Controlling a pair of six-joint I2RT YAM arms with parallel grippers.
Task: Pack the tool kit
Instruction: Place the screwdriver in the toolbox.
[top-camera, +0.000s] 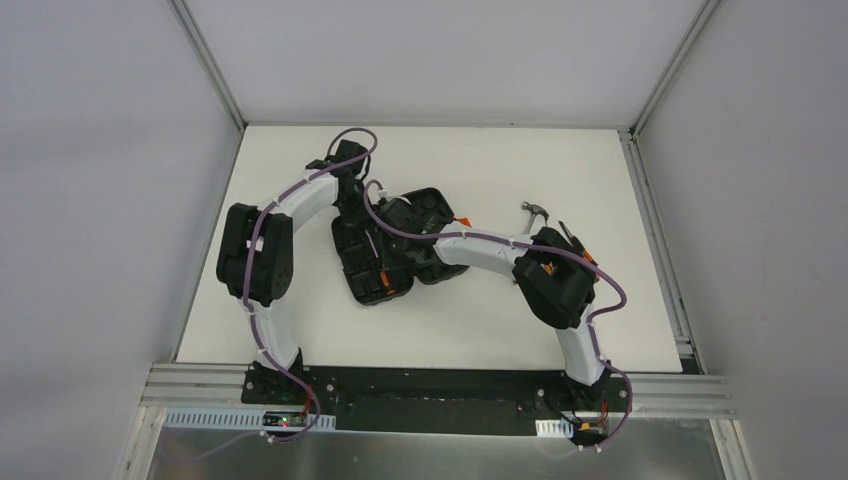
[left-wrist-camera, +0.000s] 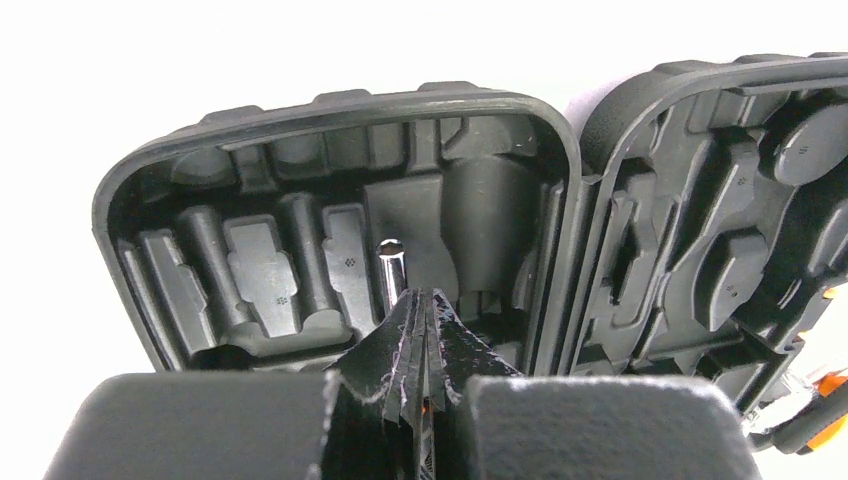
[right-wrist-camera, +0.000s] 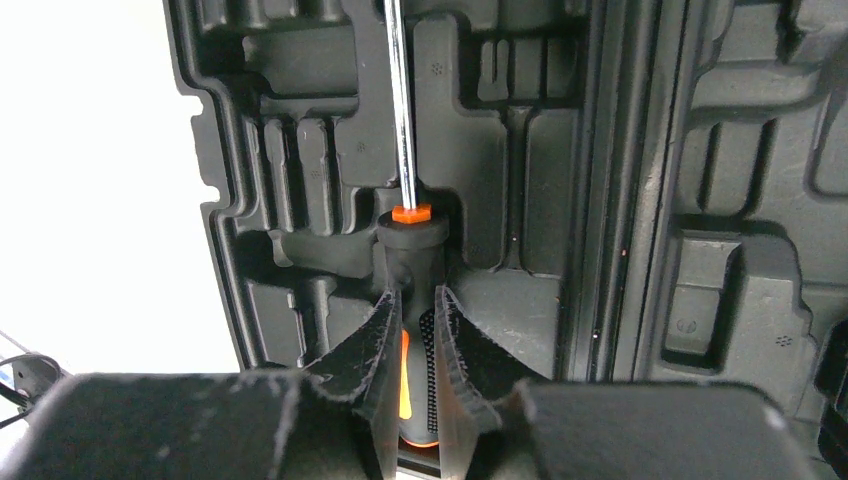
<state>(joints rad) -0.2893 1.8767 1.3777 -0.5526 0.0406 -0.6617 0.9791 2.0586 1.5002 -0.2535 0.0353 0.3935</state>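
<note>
The black hinged plastic case (top-camera: 430, 205) lies open near the middle of the white tabletop (top-camera: 450, 330); over one moulded half of the case, the right hand (right-wrist-camera: 418, 300) is nearly closed on top of the handle of a black-and-orange screwdriver (right-wrist-camera: 408, 240); the left hand (left-wrist-camera: 417, 298) is pinched fully closed, with the chrome shaft (left-wrist-camera: 390, 275) rising at its fingertips; whether it clamps that shaft I cannot tell.
</note>
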